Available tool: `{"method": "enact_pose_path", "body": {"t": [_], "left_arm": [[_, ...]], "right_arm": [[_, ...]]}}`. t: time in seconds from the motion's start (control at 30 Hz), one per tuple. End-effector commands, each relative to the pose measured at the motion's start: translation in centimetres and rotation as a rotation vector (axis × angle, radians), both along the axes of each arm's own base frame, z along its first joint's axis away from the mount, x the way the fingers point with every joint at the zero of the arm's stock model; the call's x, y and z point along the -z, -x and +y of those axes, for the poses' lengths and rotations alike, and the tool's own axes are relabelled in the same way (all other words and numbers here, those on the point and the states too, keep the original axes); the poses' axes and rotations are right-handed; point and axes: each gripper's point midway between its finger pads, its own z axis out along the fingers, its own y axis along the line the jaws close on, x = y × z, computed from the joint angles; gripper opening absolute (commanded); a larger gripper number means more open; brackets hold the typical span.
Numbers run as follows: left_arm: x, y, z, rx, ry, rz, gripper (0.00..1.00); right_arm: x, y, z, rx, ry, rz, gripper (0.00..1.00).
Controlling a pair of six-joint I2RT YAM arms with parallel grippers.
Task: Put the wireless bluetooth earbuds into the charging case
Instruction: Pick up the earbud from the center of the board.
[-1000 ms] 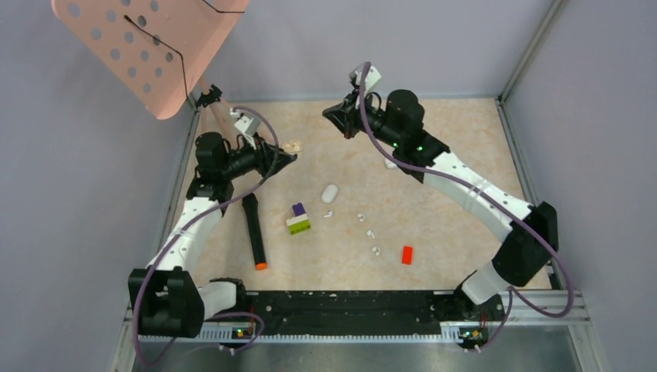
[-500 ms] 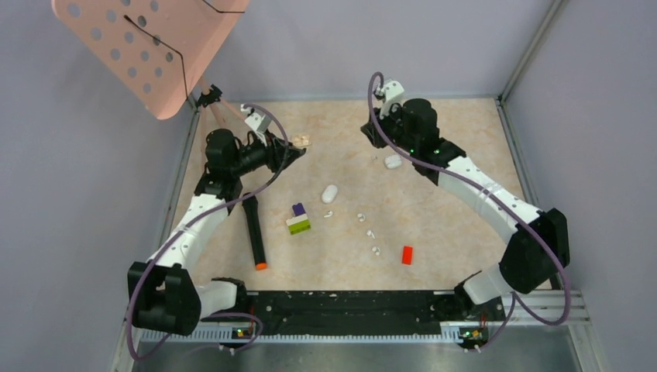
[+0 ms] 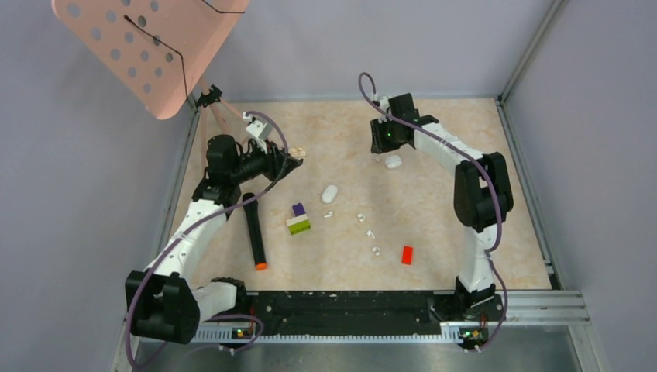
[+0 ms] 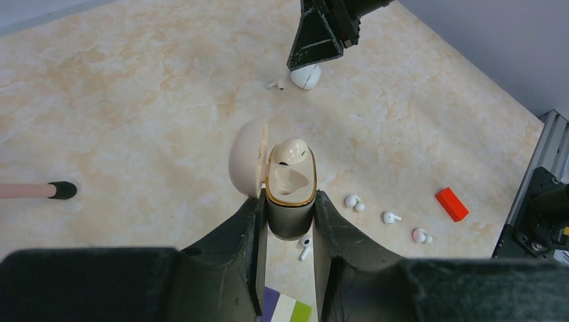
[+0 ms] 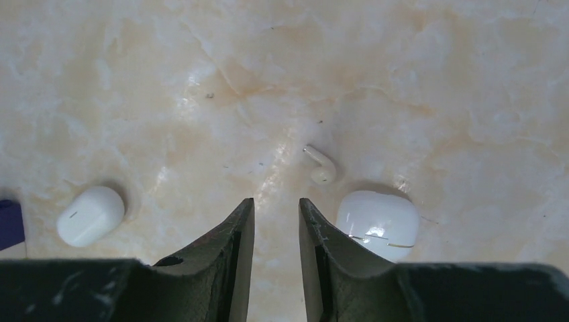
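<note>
Open charging case clamped in left gripper — right gripper empty.
Right fingers stand a narrow gap apart above the table, holding nothing; one stemmed earbud lies just ahead, beside a white case. Further earbuds lie loose near the red brick.

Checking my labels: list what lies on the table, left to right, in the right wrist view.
purple block at the edge → small white case → stemmed earbud → larger white case
</note>
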Motion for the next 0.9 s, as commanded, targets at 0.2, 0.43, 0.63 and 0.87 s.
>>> {"method": "enact_pose_path", "body": {"t": [0.2,0.43,0.63,0.87], "left_arm": [[-0.9,-0.1,1.1,-0.053,-0.048,-0.019,0.00],[-0.7,-0.8,1.3,-0.062,-0.058,-0.003,0.00],[-0.7,-0.9,1.5,-0.068,-0.063,-0.001,0.00],[-0.5,-0.9,1.7,-0.078,-0.062,0.000,0.00]], "right_arm": [[3.3,-2.2,-1.5,0.203,-0.037,0.152,0.29],[5.0,-3.3,-1.6,0.230,-0.010,0.167,0.31],[6.0,-3.1,-1.6,0.246,-0.007,0.192,0.32],[6.3,-2.2,-1.3,0.233,0.018,0.207,0.33]]}}
